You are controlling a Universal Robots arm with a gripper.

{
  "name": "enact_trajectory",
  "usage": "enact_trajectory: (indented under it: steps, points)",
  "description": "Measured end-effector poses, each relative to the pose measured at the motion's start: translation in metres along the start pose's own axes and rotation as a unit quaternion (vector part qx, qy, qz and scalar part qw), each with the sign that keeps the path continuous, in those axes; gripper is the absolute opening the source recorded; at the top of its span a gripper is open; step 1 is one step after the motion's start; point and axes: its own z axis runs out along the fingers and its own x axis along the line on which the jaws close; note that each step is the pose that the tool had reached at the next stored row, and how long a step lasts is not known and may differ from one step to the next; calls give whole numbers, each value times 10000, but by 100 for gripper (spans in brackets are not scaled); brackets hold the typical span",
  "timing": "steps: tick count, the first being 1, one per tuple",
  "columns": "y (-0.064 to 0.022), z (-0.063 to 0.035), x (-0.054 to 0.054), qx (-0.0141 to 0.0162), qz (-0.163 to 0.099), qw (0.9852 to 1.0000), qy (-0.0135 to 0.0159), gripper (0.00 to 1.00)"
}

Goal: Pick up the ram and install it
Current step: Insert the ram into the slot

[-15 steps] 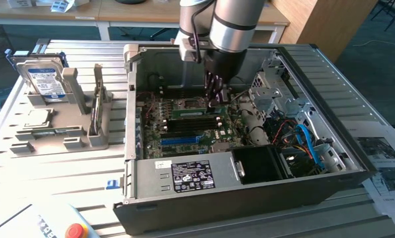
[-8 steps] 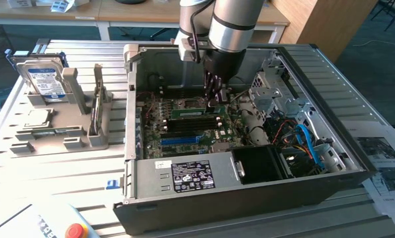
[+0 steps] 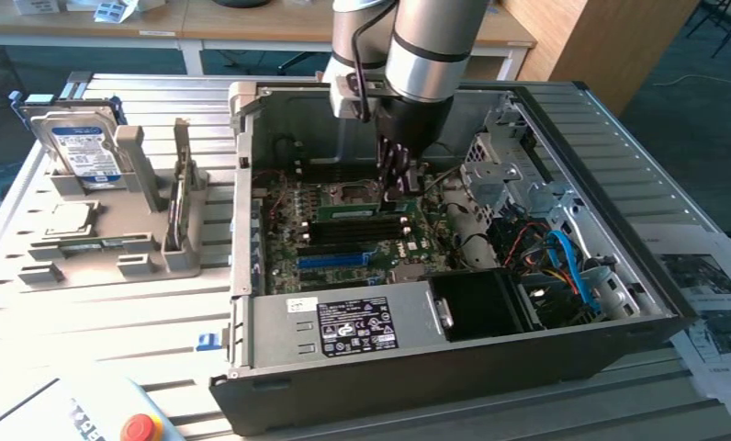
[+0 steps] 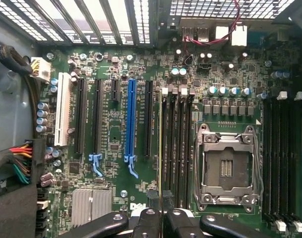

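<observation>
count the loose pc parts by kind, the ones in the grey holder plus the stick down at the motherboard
ram: 2
hard drive: 1
processor chip: 1
expansion card: 1
total: 5

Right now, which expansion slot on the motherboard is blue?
The long blue slot beside the short black slot; the others are black, except one white slot.

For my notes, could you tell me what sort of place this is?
Probably a robotics lab or test workshop: a robot arm reaches into an open computer case on a slatted metal workbench, a grey parts holder with a hard drive stands beside it, and a red emergency-stop button sits nearby.
</observation>
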Motion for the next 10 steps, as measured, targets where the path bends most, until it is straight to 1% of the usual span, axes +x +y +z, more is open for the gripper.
enact_trajectory:
  steps: [10]
  points:
    - [2, 87, -2, 1, 1, 10000, 0, 12]
